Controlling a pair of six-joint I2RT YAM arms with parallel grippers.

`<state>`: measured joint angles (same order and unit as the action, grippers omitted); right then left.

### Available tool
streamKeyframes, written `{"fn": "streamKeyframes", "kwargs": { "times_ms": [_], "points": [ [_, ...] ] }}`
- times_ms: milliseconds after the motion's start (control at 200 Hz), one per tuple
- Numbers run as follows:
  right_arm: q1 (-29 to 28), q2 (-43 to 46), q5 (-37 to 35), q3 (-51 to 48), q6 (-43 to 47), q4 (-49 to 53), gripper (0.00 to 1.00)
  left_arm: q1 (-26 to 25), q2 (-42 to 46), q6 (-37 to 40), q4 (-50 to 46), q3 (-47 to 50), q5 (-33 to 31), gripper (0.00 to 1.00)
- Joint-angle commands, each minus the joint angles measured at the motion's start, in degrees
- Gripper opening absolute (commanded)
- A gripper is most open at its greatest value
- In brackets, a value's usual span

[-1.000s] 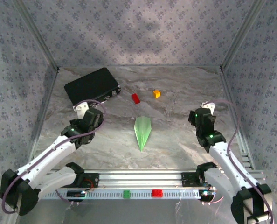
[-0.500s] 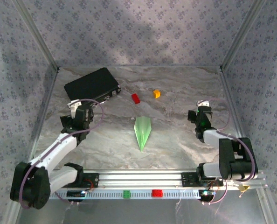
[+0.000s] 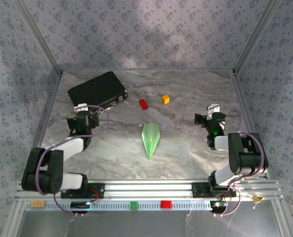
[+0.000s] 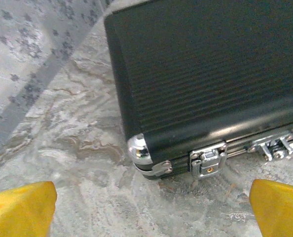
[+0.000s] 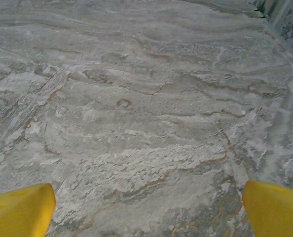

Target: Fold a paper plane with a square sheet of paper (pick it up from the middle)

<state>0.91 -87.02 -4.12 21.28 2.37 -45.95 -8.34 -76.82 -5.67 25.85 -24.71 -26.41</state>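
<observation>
Where overhead shows paper plane (image 3: 151, 139), left wrist shows case latch (image 4: 208, 160)

A grey marble-patterned table (image 3: 186, 94) carries a black case (image 3: 97, 90) lying flat at the upper left, a small red block (image 3: 143, 103) and a small orange block (image 3: 165, 98) close together to its right, and a pale green paper plane (image 3: 150, 139) at centre, nose pointing down the frame.
</observation>
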Motion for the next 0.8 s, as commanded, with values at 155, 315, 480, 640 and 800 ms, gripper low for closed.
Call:
{"fn": "streamKeyframes", "kwargs": {
  "times_ms": [155,315,480,640,800],
  "points": [
    [0.24,-0.15,-0.65,1.03,-0.79,-0.8,0.99,5.68,-3.33,4.12,17.58,3.01,12.55,1.0],
    [0.39,-0.21,-0.28,1.07,-0.88,-0.63,0.99,8.47,-11.26,2.67,26.01,3.52,17.24,1.0],
    [0.5,-0.15,-0.05,1.13,-0.97,-0.54,0.99,8.81,-11.0,2.04,22.59,1.95,16.73,1.0],
    [0.48,-0.08,-0.1,1.1,-0.98,-0.54,0.99,8.52,-10.91,2.23,21.85,1.77,16.48,1.0],
    [0.5,-0.16,-0.1,1.08,-0.97,-0.54,0.99,8.32,-10.94,2.41,22.19,1.89,16.0,1.0]
  ]
}}
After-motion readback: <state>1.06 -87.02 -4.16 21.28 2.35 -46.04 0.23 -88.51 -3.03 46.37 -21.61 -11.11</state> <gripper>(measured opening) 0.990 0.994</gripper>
